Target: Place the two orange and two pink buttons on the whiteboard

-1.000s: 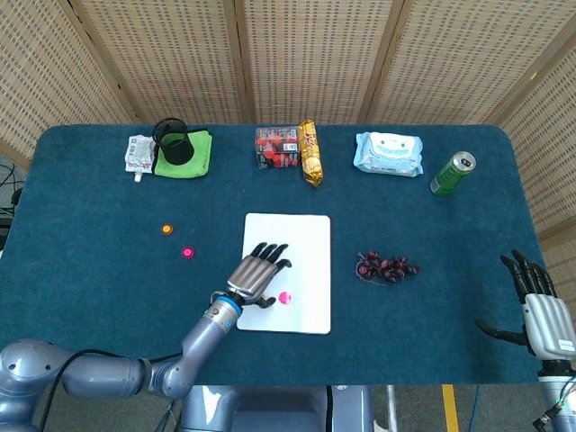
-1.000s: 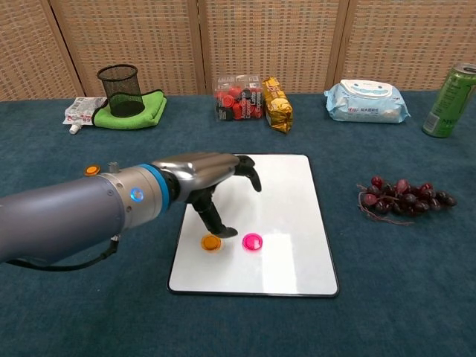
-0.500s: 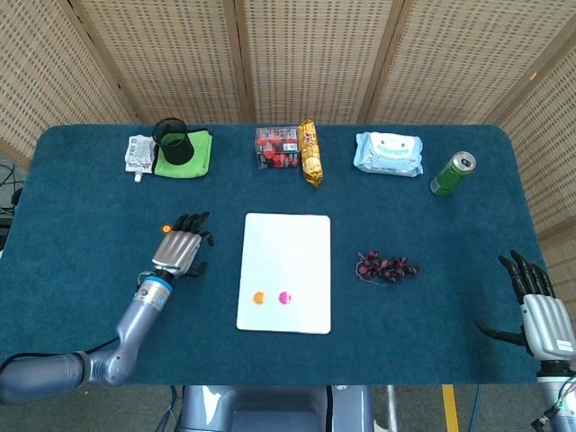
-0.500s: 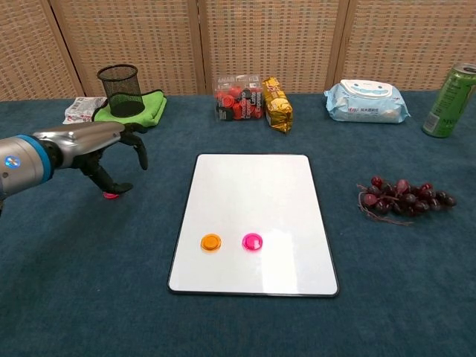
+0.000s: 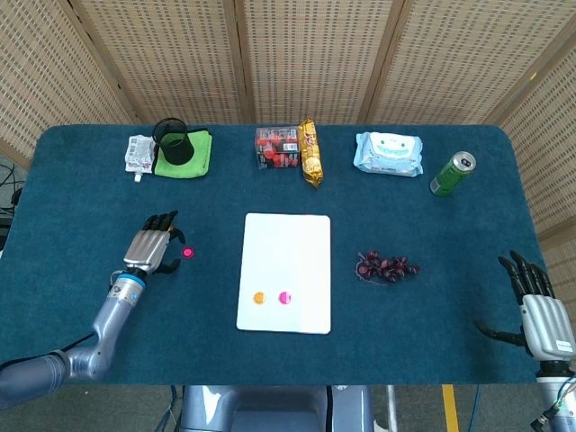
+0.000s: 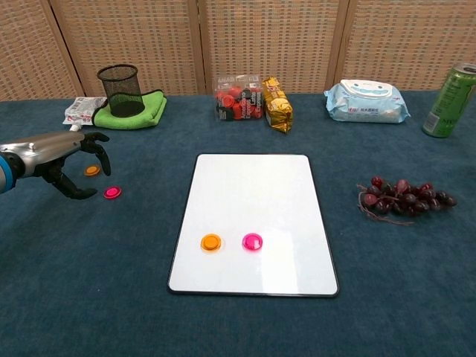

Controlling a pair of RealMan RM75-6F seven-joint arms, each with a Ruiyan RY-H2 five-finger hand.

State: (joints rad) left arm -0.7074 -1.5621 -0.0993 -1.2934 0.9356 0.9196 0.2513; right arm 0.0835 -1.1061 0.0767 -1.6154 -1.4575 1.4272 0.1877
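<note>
The whiteboard [image 5: 288, 272] lies flat on the worktop [image 5: 432, 306], long axis running away from the robot. An orange button [image 6: 212, 242] and pink button [image 6: 253, 242] sit side by side on its near part. Left of the board, the left hand [image 6: 71, 160] hovers, fingers [image 6: 100, 154] spread and holding nothing, over a loose orange button [image 6: 92, 170] with a loose pink button [image 6: 111, 193] beside it. The right hand [image 5: 540, 310] rests apart, fingers extended.

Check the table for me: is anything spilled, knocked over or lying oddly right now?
Nothing stands out. The mesh cup and green can stand upright, the whiteboard lies flat with one orange button and one pink button on it, and the grapes are bunched on the cloth.
</note>
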